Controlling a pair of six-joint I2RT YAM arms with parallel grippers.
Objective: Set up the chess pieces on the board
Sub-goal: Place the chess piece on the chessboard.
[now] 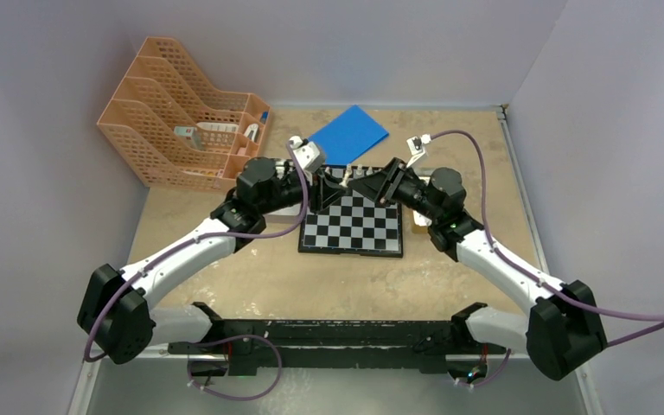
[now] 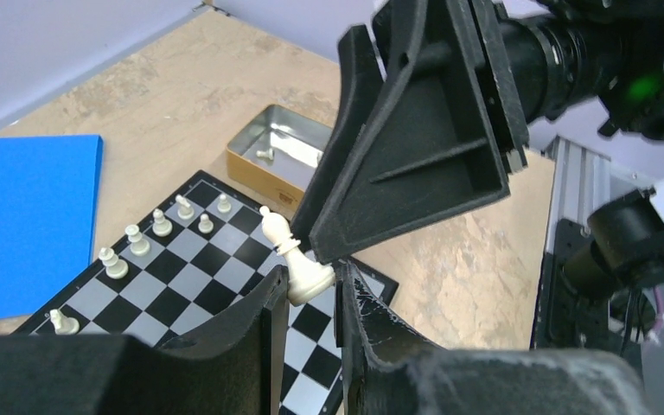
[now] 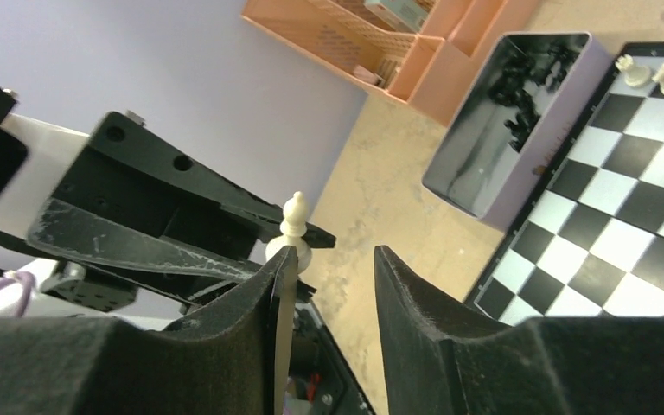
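Observation:
Above the far edge of the board [image 1: 352, 225], my two grippers meet tip to tip. My left gripper [image 2: 311, 281] is shut on the base of a cream-white chess piece [image 2: 298, 259], which tilts over the board's [image 2: 181, 285] far edge. My right gripper [image 3: 333, 259] is open, with nothing in the gap between its fingers. That white piece [image 3: 294, 226] shows just beyond its left fingertip, in the left gripper's fingers [image 3: 181, 216]. Several white pieces [image 2: 138, 239] stand in a row on the board. In the top view, the held piece shows between the left gripper [image 1: 333, 184] and right gripper [image 1: 363, 184].
A gold tin [image 2: 281, 143] with a white piece in it sits by the board's corner. A lilac tin [image 3: 519, 112] of black pieces lies along the other side. A blue sheet [image 1: 348, 132] lies behind the board. Orange file racks [image 1: 181, 130] stand at the far left.

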